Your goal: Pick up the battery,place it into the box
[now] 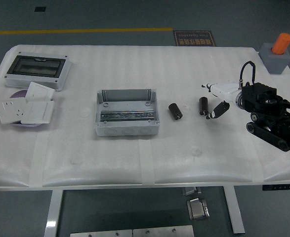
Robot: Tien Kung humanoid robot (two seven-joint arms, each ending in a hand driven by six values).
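Two dark cylindrical batteries lie on the white table: one battery [175, 110] just right of the box, a second battery [203, 106] further right. The grey open-topped box [127, 113] stands mid-table with a metal rail inside. My right hand [215, 101], white-backed on a black arm, hovers just right of the second battery with its fingers [217, 111] spread, fingers above and thumb below, holding nothing. The left hand is out of sight.
At the far left sit a grey enclosure with a dark window [37, 70] and several white switch plates on a purple disc [23, 108]. A grey block with an orange cylinder [278, 54] stands at the far right corner.
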